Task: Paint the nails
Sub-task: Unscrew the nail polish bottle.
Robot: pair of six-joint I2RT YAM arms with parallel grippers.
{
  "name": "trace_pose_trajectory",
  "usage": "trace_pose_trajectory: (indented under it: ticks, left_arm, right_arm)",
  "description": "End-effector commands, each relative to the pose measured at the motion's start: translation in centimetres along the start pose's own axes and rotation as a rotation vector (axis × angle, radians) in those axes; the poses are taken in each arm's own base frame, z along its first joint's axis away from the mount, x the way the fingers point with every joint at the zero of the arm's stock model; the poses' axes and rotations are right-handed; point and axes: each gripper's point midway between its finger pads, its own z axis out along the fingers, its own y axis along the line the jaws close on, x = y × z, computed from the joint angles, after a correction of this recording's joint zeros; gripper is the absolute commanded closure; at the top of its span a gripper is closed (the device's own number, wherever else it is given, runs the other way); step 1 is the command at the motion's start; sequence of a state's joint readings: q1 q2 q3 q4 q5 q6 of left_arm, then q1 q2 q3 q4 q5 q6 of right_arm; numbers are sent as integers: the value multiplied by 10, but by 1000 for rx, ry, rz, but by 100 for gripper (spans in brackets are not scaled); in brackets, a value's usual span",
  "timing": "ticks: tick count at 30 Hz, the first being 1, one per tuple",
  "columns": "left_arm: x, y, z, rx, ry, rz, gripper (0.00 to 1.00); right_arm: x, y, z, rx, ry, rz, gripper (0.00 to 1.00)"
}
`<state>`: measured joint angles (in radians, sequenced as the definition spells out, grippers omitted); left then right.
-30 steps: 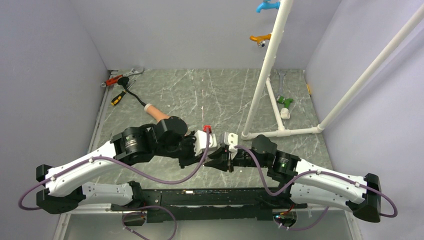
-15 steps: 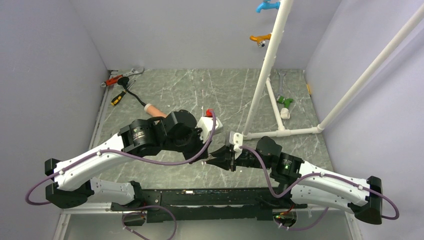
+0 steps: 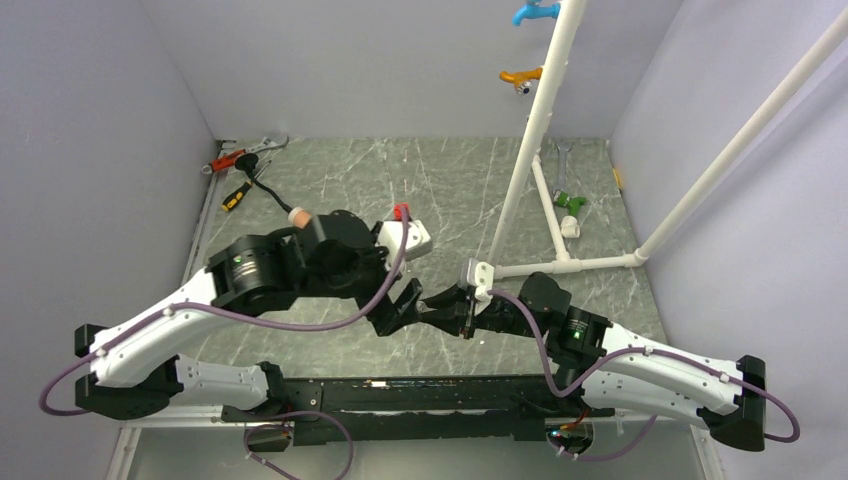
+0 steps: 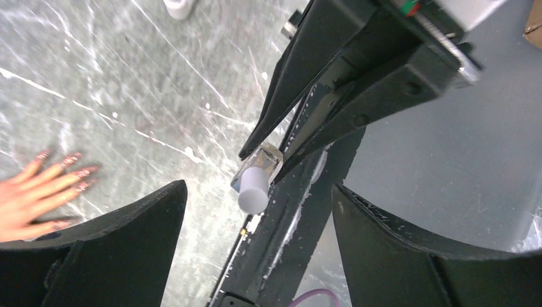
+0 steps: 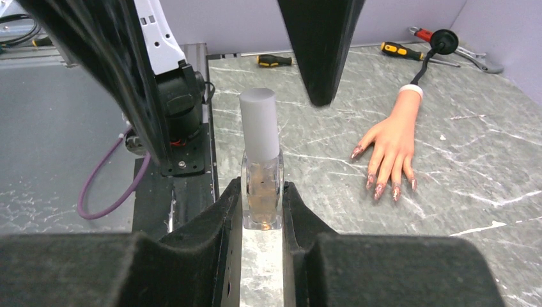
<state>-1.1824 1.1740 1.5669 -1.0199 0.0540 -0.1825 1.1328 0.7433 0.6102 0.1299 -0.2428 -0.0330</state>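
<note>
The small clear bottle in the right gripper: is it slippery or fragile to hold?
Probably slippery: the bottle looks like smooth clear glass, and the right gripper pinches only its lower body. Likely fragile if dropped. Its tall grey cap may make it tip easily.

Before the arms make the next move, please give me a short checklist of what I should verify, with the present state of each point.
1. Grip of the right end effector on the bottle: ok, clamped.
2. The cap seated on the bottle: ok.
3. Jaws of the left end effector wide open: ok.
4. The cap between its fingers, untouched: ok.
5. The mannequin hand flat on the table, nails facing up: ok.
6. The brush under the cap: cannot tell, hidden.
</note>
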Motion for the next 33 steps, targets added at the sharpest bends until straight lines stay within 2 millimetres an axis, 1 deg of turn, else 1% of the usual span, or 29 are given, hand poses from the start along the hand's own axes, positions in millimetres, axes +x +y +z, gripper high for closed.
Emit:
trace_pose_trajectory:
  ticks: [1,4,7,8,10,14,17,19,22,27,33]
  left_arm:
    - [-26,5,-42,-26,-119,125,13]
    - [-22,10,-49,-34,-113,221,15]
    - [-16,11,-50,-22,-114,306,16]
    - [-14,10,-50,-10,-116,330,16]
    - [-8,2,-50,52,-119,392,17]
    - [-1,-9,-47,130,-127,460,18]
    - [2,-6,-42,126,-147,505,19]
    - [8,-4,-38,125,-155,535,19]
    - [11,-4,-32,130,-177,566,20]
    - [12,-5,-26,138,-183,583,26]
    - [17,-8,-19,169,-147,587,37]
  right_arm:
    - [-26,2,2,-18,-80,-10,100]
    - [-24,9,5,-63,-62,-6,100]
    - [-21,14,8,-92,-42,0,100]
    - [-20,15,9,-98,-37,1,100]
    - [-19,16,10,-111,-29,5,100]
    - [-18,20,12,-131,-22,7,100]
    - [-18,22,13,-146,-23,8,100]
    - [-18,22,13,-149,-23,8,100]
    - [-18,23,14,-157,-20,8,100]
    - [-16,23,16,-158,-18,10,100]
    - [-18,22,16,-152,-29,8,100]
